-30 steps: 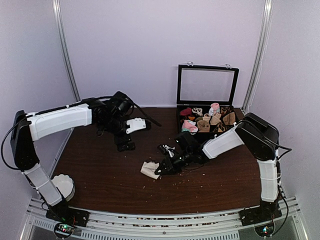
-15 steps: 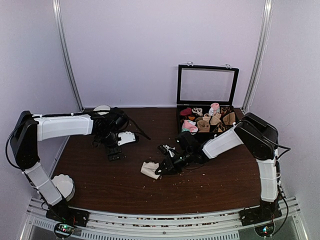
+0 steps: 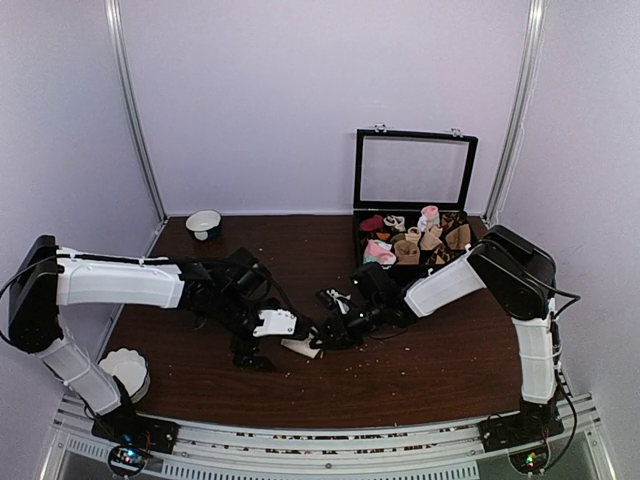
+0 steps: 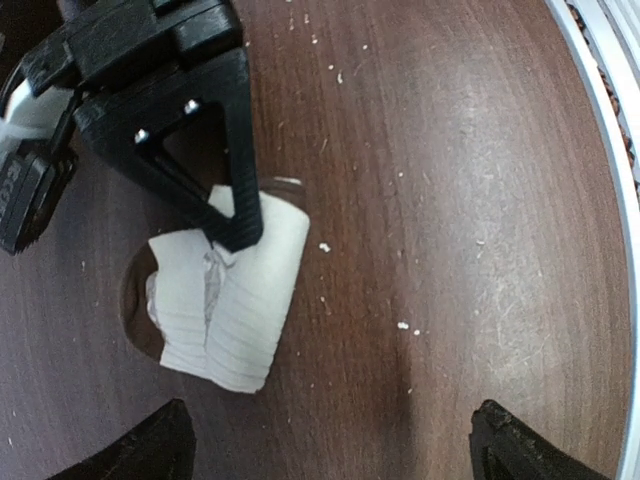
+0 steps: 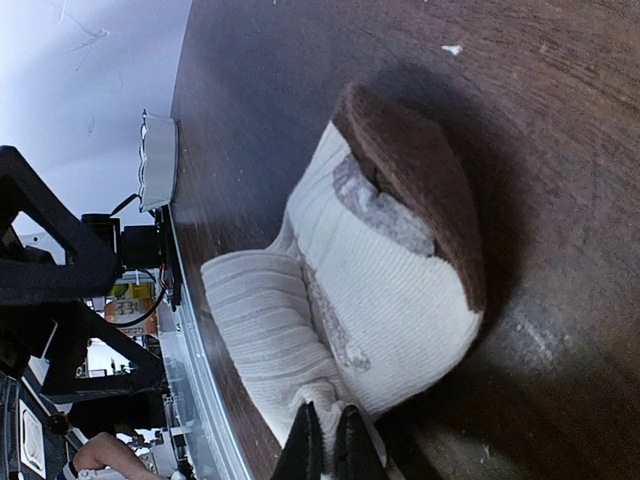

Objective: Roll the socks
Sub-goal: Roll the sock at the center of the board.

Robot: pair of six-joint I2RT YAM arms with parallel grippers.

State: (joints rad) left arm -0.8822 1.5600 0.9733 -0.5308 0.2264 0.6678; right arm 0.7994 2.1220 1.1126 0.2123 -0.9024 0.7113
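The socks [image 3: 298, 347] lie in a pale, ribbed bundle near the table's middle front. In the left wrist view the socks [image 4: 235, 305] sit up and left of my left gripper [image 4: 330, 455], which is open wide over bare wood, nothing between its fingers. From above, the left gripper [image 3: 268, 343] hovers just left of the bundle. My right gripper [image 3: 322, 338] reaches in from the right. In the right wrist view the right gripper [image 5: 328, 440] is shut on a fold of the socks [image 5: 390, 290], beside their ribbed cuff; a brown patch shows on top.
A black box [image 3: 415, 215] with its lid up stands at the back right, holding several rolled socks. One white bowl [image 3: 204, 222] sits at the back left, another [image 3: 125, 370] by the left arm's base. Crumbs dot the dark wooden table [image 3: 430, 370].
My left arm has swung from the back of the table forward and down to just left of the socks, uncovering the far white bowl. The right arm and the socks have stayed put.
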